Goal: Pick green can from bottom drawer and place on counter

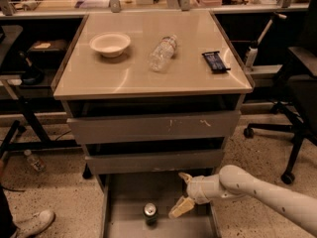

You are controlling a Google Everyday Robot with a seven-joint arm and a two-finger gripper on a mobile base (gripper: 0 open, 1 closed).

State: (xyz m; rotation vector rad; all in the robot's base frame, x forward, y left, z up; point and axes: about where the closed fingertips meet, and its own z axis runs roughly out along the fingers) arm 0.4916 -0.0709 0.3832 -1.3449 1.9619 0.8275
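The green can (150, 213) stands upright in the open bottom drawer (125, 218), out past the front edge of the counter (148, 81), just left of the gripper (183, 192), whose 2 fingers gape wide toward it.

3 drawers (128, 202), 1 can (150, 212), 1 gripper (182, 192) beside it
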